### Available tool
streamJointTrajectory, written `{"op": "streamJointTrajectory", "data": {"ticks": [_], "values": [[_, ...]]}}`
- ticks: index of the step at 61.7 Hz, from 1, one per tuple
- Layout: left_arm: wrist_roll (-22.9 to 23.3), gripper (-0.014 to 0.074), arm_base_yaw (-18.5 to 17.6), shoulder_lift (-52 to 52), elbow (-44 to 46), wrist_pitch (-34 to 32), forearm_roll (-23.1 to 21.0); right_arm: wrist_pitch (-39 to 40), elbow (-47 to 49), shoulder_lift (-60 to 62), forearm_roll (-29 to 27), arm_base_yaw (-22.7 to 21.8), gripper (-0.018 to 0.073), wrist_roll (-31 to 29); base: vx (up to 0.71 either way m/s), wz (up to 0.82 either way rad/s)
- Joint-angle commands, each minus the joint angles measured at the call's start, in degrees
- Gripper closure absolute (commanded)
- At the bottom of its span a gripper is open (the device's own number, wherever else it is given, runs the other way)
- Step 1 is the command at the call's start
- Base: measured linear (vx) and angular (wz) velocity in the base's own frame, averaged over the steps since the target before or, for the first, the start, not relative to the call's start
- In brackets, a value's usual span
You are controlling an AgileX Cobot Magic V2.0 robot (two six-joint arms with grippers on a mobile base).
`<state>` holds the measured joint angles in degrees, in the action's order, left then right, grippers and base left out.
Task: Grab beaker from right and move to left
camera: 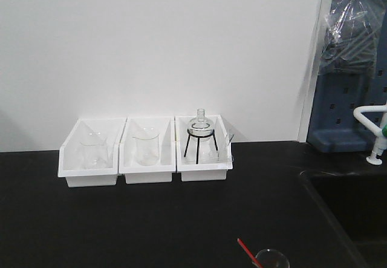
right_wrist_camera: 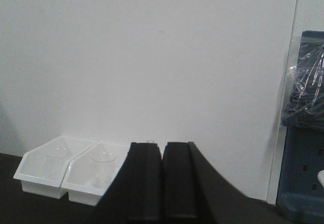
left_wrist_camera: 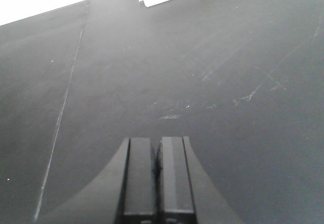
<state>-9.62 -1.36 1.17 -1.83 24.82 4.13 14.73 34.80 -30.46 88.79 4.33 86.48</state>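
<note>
The beaker (camera: 271, 259), small clear glass with a thin red stick (camera: 247, 251) poking out of its rim, stands on the black counter at the bottom edge of the front view, right of centre, only its top showing. It shows in neither wrist view. My left gripper (left_wrist_camera: 157, 145) is shut and empty above bare black counter. My right gripper (right_wrist_camera: 162, 148) is shut and empty, raised and facing the white wall and the bins. Neither gripper shows in the front view.
Three white bins stand against the wall: two hold stickless clear beakers (camera: 94, 149) (camera: 146, 146), the third (camera: 204, 168) a round flask on a black tripod (camera: 201, 134). A black sink (camera: 351, 201) and white tap (camera: 373, 129) lie right. A blue rack (right_wrist_camera: 304, 148) stands far right.
</note>
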Motion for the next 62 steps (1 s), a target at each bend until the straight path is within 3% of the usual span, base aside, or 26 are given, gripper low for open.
{"op": "streamJointTrajectory", "data": {"ticks": [1,7,10,14,21,24,29,35,45,51,62], "values": [[0.06,0.0603,-0.12,0.35,-1.06,-4.72,0.05,-0.07,1.59,-0.26,-0.99,0.39,0.0567,-0.04,0.0,0.0],[0.06,0.0603,-0.12,0.35,-1.06,-4.72,0.05,-3.14,1.59,-0.26,-5.25,3.4,0.0567,-4.15,0.0,0.0],[0.06,0.0603,-0.12,0.35,-1.06,-4.72,0.05,-7.12,1.59,-0.26,-12.21,5.39,0.0567,-10.42,0.0,0.0],[0.06,0.0603,-0.12,0.35,-1.06,-4.72,0.05,-14.73,1.59,-0.26,-25.84,7.92,0.0567,-24.52,0.0,0.0],[0.06,0.0603,-0.12,0.35,-1.06,-4.72,0.05,-30.15,1.59,-0.26,-51.72,9.32,0.0567,-55.46,0.0,0.0],[0.06,0.0603,-0.12,0.35,-1.06,-4.72,0.05,-37.23,1.59,-0.26,-59.65,9.06,0.0567,-66.93,0.0,0.0],[0.06,0.0603,-0.12,0.35,-1.06,-4.72,0.05,-46.51,1.52,-0.03,-67.1,9.06,0.0567,-79.42,0.0,0.0],[0.06,0.0603,-0.12,0.35,-1.06,-4.72,0.05,-45.46,-1.94,2.6,-69.41,9.06,0.0567,-81.18,0.0,0.0],[0.06,0.0603,-0.12,0.35,-1.06,-4.72,0.05,-28.49,-15.92,11.88,-69.21,8.33,0.0567,-73.85,0.0,0.0],[0.06,0.0603,-0.12,0.35,-1.06,-4.72,0.05,-22.52,-23.6,16.8,-72.28,4.34,0.0567,-69.99,0.0,0.0],[0.06,0.0603,-0.12,0.35,-1.06,-4.72,0.05,-18.83,-33.88,25.37,-78.4,-2.52,0.0567,-71.12,0.0,0.0]]}}
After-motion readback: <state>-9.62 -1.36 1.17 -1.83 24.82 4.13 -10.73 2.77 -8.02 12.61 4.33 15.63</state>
